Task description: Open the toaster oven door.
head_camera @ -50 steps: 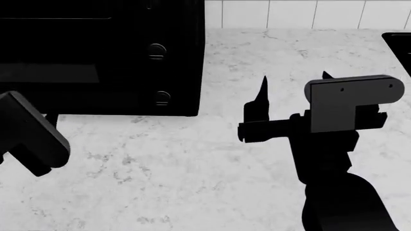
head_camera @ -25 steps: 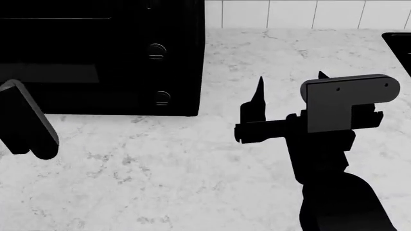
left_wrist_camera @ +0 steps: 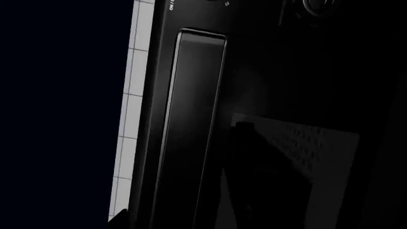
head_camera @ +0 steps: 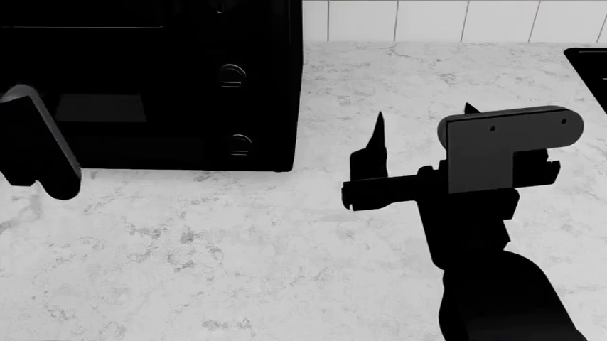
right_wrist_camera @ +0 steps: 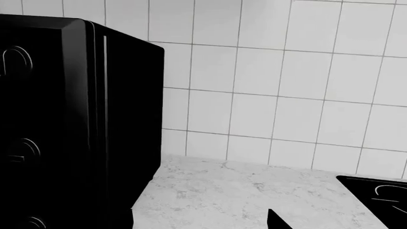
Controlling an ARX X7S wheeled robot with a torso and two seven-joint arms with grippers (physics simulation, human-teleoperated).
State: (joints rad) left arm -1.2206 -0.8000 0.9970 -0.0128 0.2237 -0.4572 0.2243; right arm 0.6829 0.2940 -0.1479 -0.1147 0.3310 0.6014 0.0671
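The black toaster oven [head_camera: 190,78] stands at the back left of the counter, with round knobs [head_camera: 230,73] down its front right. Its door [head_camera: 99,106] lies flush with the front. The left wrist view is filled at close range by the door's long bar handle [left_wrist_camera: 190,124] and dark glass [left_wrist_camera: 292,143]. My left arm [head_camera: 38,145] hangs in front of the door's left part; its fingers are lost in the blackness. My right gripper [head_camera: 424,121] hovers open and empty over the counter right of the oven, both fingertips [right_wrist_camera: 277,222] showing in its wrist view.
A white marble counter [head_camera: 237,249] runs under both arms, with a white tiled wall [right_wrist_camera: 286,86] behind it. The corner of a flat black cooktop [head_camera: 593,67] sits at the far right edge.
My left arm has risen and swung in toward the oven's front. The right gripper has drifted a little to the left, still open.
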